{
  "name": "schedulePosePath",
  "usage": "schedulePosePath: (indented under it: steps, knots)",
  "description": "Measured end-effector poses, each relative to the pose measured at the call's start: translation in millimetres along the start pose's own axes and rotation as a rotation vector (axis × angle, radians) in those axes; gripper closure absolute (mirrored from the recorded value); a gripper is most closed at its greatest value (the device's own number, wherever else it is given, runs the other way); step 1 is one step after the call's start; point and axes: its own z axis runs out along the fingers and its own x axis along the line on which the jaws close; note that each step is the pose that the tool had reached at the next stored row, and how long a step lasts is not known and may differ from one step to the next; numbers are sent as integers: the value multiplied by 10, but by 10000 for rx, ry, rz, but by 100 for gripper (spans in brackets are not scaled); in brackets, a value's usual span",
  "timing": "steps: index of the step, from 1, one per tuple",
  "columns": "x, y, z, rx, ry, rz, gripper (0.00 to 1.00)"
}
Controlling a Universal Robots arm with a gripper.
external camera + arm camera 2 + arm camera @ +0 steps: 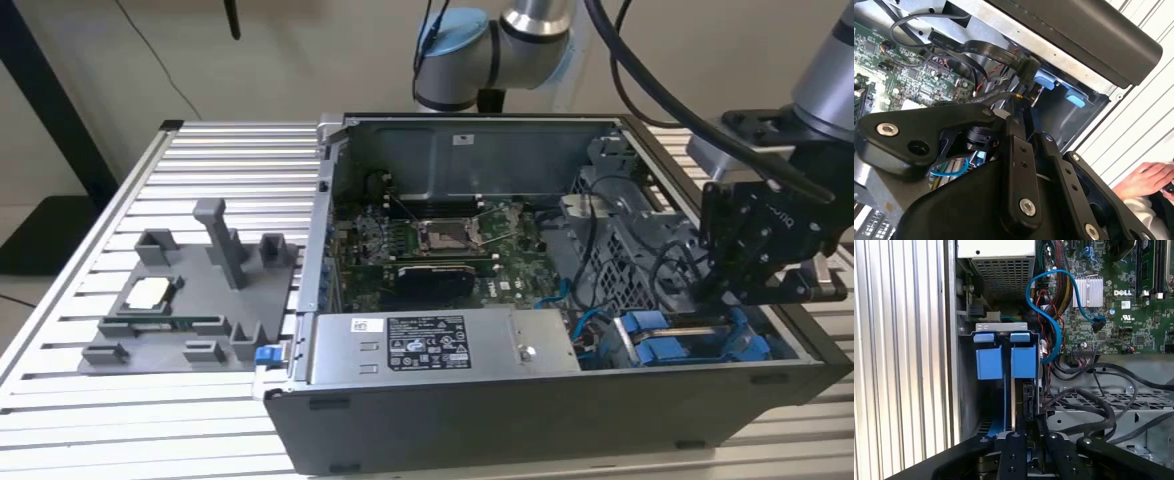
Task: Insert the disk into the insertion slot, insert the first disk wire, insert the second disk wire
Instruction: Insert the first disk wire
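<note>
- One disk (1023, 362) sits on edge in its slot at the corner of the computer case (534, 420), just below my tool (1029, 432).
- Risk: black cables (1094, 405) crowd the slot, so a snag or a skewed plug could bend the connector.
- Its long axis seems to run down into the slot, with the blue tabs toward the open side.
- Whether my tool grips anything, I cannot tell.

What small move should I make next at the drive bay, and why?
I'd judge a short, slow push straight toward the bay. In the first wrist view the gripper lines up with a black connector beside the disk, which stands in its slot. Loose black cables lie close alongside, so any sideways drift could snag them.
</note>
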Motion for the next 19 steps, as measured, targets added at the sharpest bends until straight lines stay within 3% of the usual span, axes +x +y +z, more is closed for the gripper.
schedulePosePath:
  steps: [15, 19]
  knots:
    - [-14, -13, 39, 3, -1, -144, 81]
    - [-15, -15, 43, 4, -46, -182, 81]
